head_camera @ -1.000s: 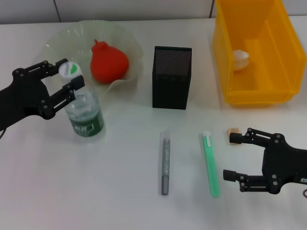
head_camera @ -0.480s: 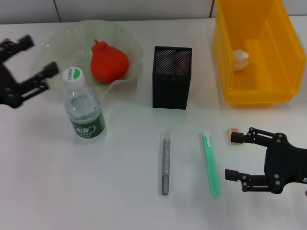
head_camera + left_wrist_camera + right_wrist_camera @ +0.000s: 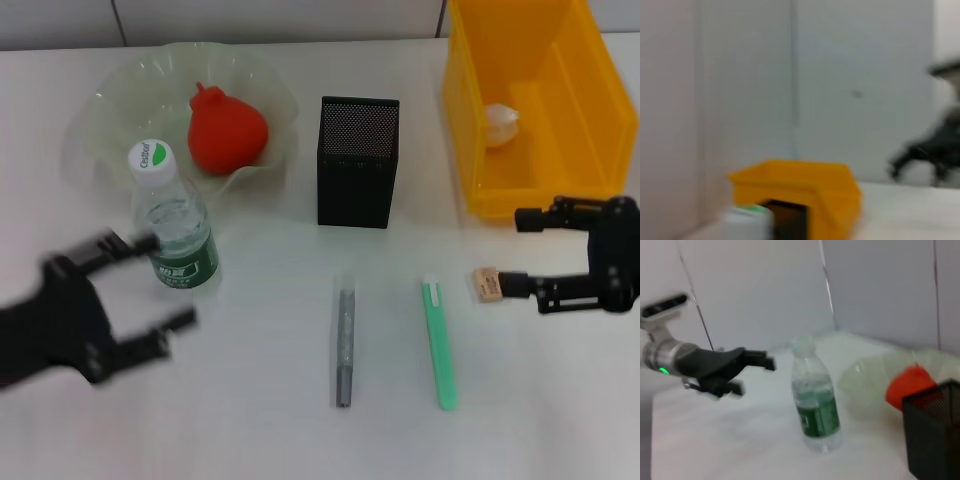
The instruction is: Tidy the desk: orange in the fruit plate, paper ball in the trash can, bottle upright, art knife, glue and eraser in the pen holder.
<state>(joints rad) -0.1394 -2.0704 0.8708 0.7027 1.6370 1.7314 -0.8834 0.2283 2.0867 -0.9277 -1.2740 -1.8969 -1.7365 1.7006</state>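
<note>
The bottle [image 3: 175,232] stands upright on the table, white cap up, in front of the fruit plate [image 3: 110,105], which holds the orange [image 3: 228,130]. My left gripper [image 3: 165,285] is open and blurred at the front left, just beside the bottle and not holding it. The paper ball [image 3: 502,122] lies in the yellow trash can [image 3: 590,120]. The eraser [image 3: 487,284] lies on the table below the lower fingertip of my open right gripper [image 3: 513,252]. A slim grey stick [image 3: 344,345] and a slim green stick [image 3: 439,345] lie in front of the pen holder [image 3: 358,160].
The right wrist view shows the bottle [image 3: 815,400], the left gripper [image 3: 755,375], the orange [image 3: 910,382] and the pen holder [image 3: 935,432]. In the left wrist view the trash can [image 3: 800,192] and the bottle cap [image 3: 747,217] appear.
My left gripper let go of the bottle, pulled away to the left, then swung down to the table's front left. My right gripper moved back and now hangs above the eraser.
</note>
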